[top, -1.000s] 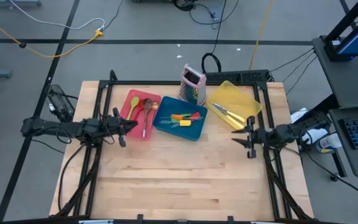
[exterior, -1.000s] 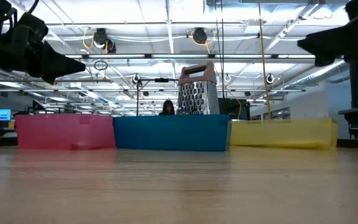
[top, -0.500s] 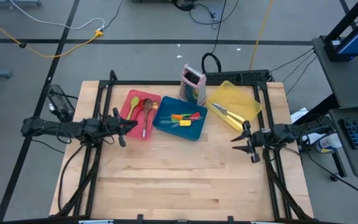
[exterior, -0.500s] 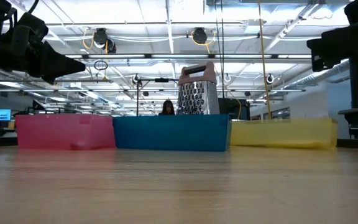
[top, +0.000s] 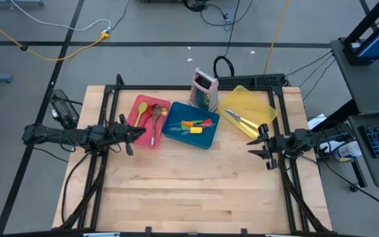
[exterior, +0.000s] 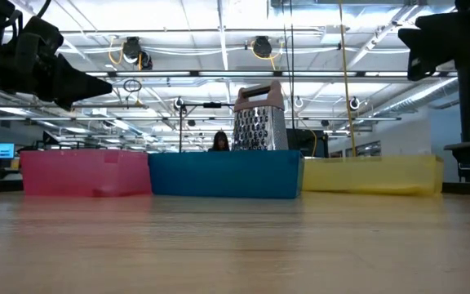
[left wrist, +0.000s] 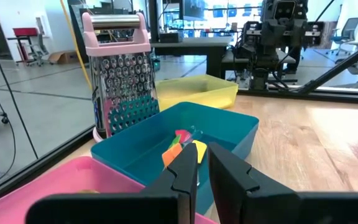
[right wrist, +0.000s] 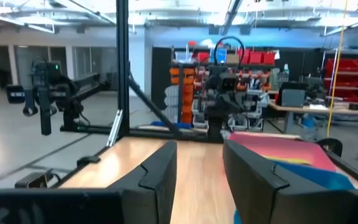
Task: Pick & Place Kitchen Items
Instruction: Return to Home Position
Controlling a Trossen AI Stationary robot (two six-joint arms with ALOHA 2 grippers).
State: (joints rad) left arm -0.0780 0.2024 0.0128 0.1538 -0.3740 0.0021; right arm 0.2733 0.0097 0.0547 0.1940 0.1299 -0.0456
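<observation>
Right hand (top: 266, 150), parted and empty, hovers at four o'clock of the yellow tray (top: 266, 112); pale-handled metal cutlery (top: 241, 119) lies inside; left hand (top: 139, 133) waits, nearly closed; approach steeply, clearing the tabletop (top: 189, 191) rim.

Bright, even light from ceiling strip lights (exterior: 219, 33), which glare white at twelve o'clock in the low view. Shadows on the wooden table (top: 196, 184) are faint. The right wrist view is blurred throughout.

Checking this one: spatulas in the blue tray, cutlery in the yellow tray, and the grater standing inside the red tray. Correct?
Not quite. In the high view the grater stands on the table behind the blue tray, not in the red tray. The spatulas and the cutlery in the yellow tray are right.
</observation>
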